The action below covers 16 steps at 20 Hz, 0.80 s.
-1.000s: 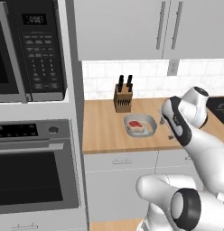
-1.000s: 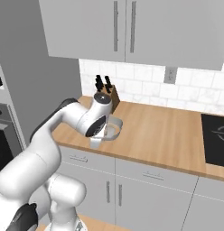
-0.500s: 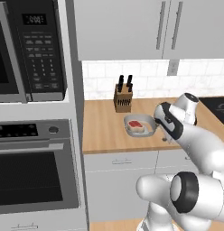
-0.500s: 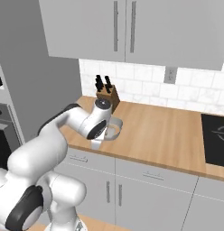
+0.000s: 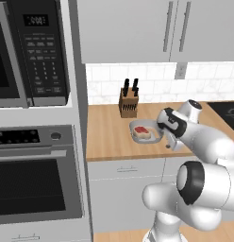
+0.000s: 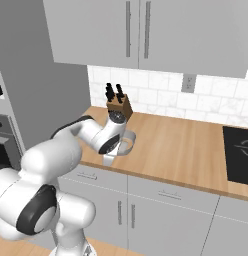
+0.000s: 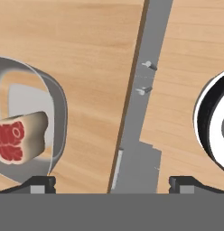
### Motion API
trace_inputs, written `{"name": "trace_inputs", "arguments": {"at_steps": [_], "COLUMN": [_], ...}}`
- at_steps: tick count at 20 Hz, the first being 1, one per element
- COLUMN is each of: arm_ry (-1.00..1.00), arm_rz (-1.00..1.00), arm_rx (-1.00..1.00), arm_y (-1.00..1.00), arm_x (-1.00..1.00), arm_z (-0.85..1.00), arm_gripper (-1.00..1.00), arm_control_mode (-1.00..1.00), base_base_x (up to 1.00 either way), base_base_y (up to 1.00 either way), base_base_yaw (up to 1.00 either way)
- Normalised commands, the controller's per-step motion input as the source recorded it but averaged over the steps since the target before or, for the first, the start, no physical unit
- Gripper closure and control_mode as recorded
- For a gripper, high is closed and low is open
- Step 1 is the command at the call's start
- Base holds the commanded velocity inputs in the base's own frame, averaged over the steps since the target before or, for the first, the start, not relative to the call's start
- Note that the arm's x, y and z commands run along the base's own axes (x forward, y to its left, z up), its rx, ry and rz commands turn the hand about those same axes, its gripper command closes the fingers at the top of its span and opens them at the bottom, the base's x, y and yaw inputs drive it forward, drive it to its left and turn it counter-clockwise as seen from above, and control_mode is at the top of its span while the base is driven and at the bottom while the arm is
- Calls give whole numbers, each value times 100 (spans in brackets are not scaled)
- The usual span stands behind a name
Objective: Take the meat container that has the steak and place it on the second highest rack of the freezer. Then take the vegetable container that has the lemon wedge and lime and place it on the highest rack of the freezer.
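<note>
The meat container (image 5: 146,133) is a shallow grey tub on the wooden counter, with the red steak (image 5: 141,130) lying in it. My gripper (image 5: 169,142) hangs just to its right, near the counter's front edge, open and holding nothing. In the right base view the hand covers much of the container (image 6: 128,144), and the gripper (image 6: 110,159) points down at the counter edge. In the hand view the steak (image 7: 16,136) and the container's rim (image 7: 57,108) sit at the left, beside one fingertip (image 7: 39,182). The open gripper (image 7: 113,182) straddles the counter edge. The freezer and the vegetable container are out of view.
A knife block (image 5: 129,99) stands against the tiled wall behind the container. A microwave (image 5: 36,49) and an oven (image 5: 36,189) fill the tall cabinet at the left. A black cooktop (image 6: 238,160) lies at the counter's right end. Drawer fronts (image 7: 141,149) run below the counter edge.
The hand has dropped lower and nearer the meat container, toward the counter's front edge. Its jaws have stayed open. The container has not moved.
</note>
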Motion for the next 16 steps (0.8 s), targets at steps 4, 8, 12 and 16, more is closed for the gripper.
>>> {"name": "trace_inputs", "arguments": {"at_steps": [4, 8, 12, 16], "arm_ry": [1, 1, 1, 2], "arm_rz": [0, 0, 0, 0], "arm_rx": [2, 3, 4, 5], "arm_y": [0, -3, -4, -5], "arm_x": [28, 29, 28, 31], "arm_z": [-16, -15, -17, -19], "arm_gripper": [-100, -100, -100, -100], "arm_control_mode": [-100, -100, -100, -100], "base_base_x": [0, 0, 0, 0], "base_base_y": [0, 0, 0, 0], "base_base_yaw": [0, 0, 0, 0]}}
